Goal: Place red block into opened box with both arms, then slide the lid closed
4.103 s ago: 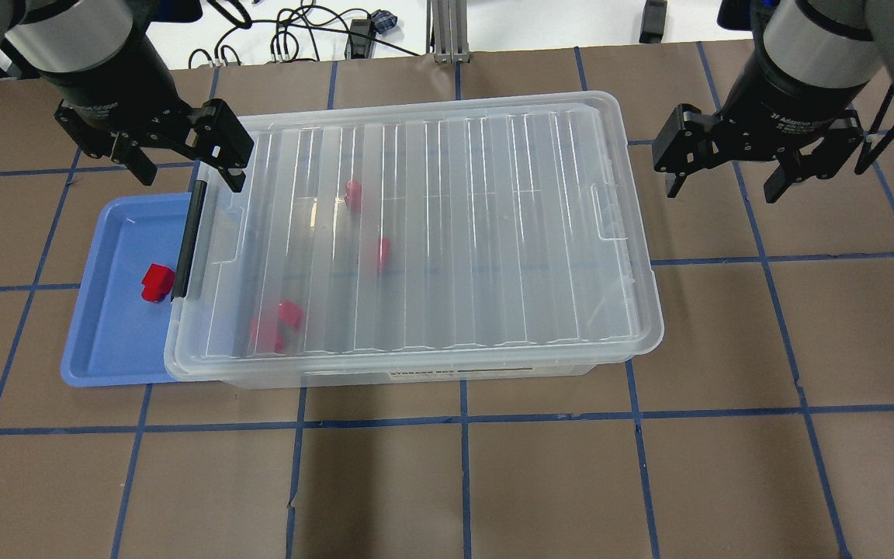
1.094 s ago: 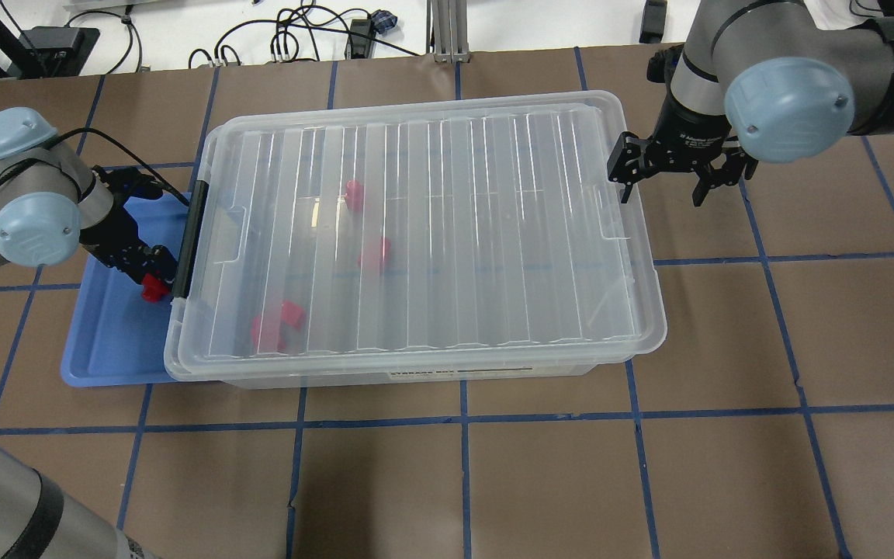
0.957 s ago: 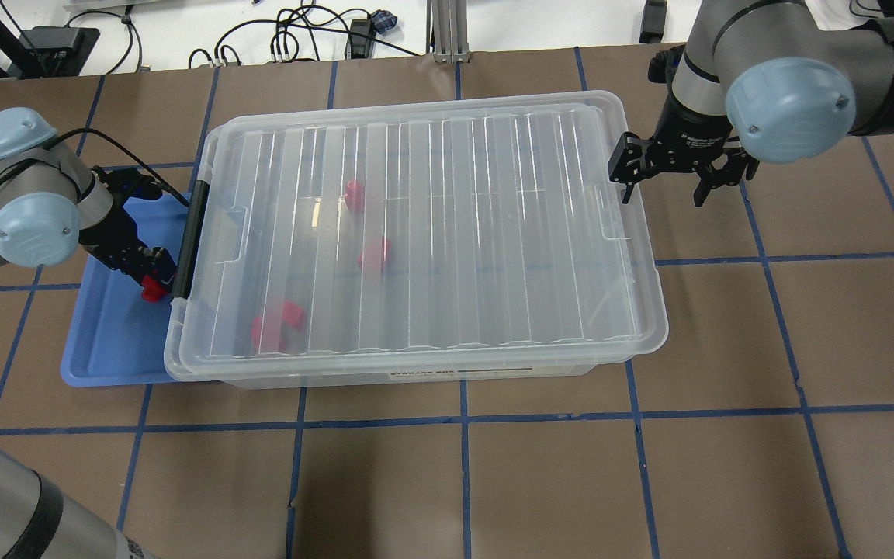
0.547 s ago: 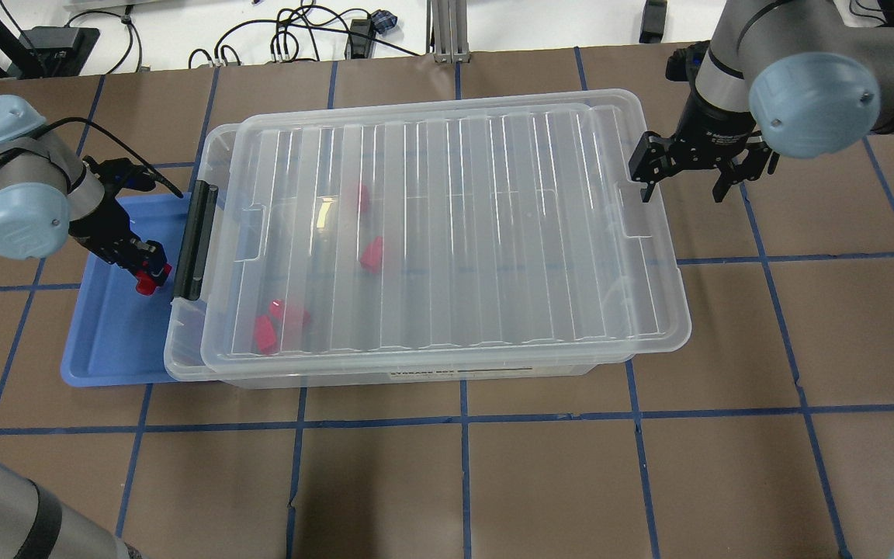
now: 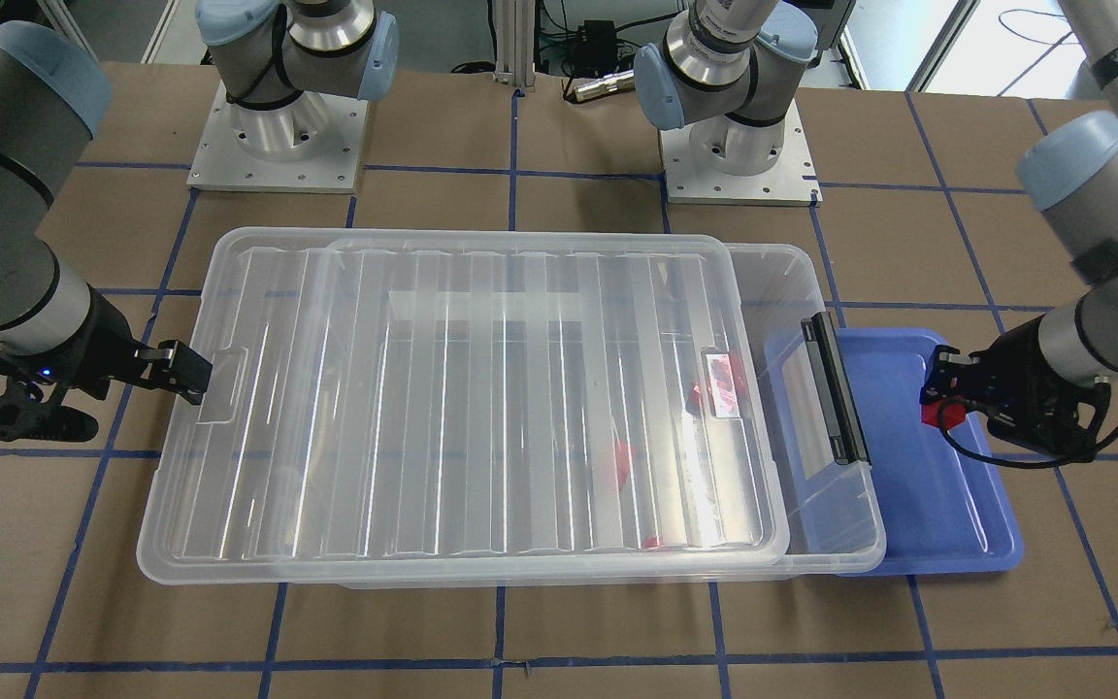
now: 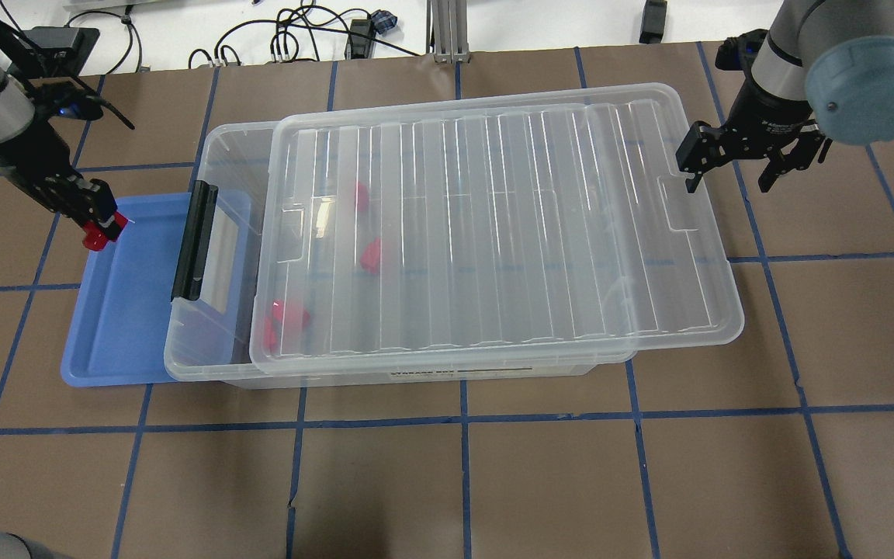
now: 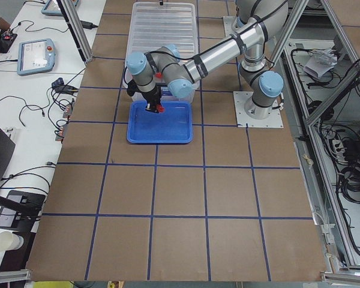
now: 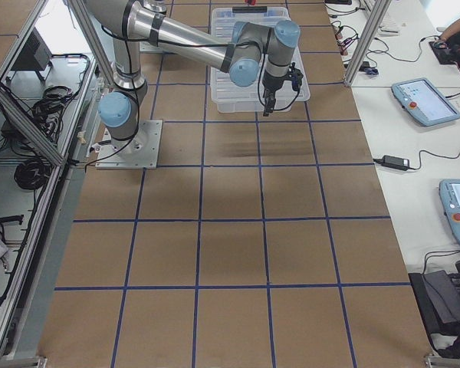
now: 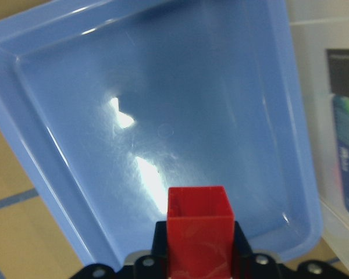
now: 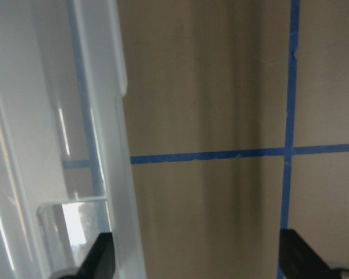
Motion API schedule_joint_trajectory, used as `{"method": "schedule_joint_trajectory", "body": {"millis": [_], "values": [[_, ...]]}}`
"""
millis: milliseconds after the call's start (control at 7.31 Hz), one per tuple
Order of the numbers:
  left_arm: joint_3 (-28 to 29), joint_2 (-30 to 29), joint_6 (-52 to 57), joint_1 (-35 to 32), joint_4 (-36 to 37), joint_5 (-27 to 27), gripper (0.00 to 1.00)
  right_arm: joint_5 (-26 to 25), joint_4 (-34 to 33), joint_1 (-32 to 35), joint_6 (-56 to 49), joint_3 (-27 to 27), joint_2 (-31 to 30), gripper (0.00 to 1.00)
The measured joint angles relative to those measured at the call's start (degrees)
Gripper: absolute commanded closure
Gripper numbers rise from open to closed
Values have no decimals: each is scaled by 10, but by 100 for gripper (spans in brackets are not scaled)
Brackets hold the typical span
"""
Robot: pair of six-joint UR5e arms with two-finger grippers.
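Observation:
My left gripper (image 6: 98, 230) is shut on the red block (image 6: 95, 235) and holds it above the far left edge of the blue tray (image 6: 117, 341). In the left wrist view the red block (image 9: 198, 232) sits between the fingers over the tray (image 9: 163, 116). The clear lid (image 6: 493, 233) lies shifted right on the box (image 6: 214, 349), leaving a gap beside the black bar (image 6: 192, 241). My right gripper (image 6: 729, 169) is open, with one finger (image 6: 687, 161) inside the lid's right rim (image 10: 113, 145).
Four red blocks (image 6: 369, 255) lie inside the box under the lid. The blue tray is tucked partly under the box's left end. Cables (image 6: 299, 35) run along the far table edge. Brown table with blue tape lines (image 6: 462, 423) surrounds the box.
The lid has slid further right, widening the gap at the box's left end. My left gripper has risen and moved left and back with the red block. My right gripper moved right.

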Motion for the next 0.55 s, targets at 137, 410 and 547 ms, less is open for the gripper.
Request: {"method": "schedule_joint_trajectory", "body": {"millis": [137,410,547], "values": [[31,13,-21,-23,-37,0,82,-6,-2,-8,-21,0,0,0],[46,37,-103,-101,-62,-3,82,-12,-9,-37,-71,-1,0,0],[40,43,-157,-137,-62,-4,82,-15,-11,-51,-97,-3,0,0]]}}
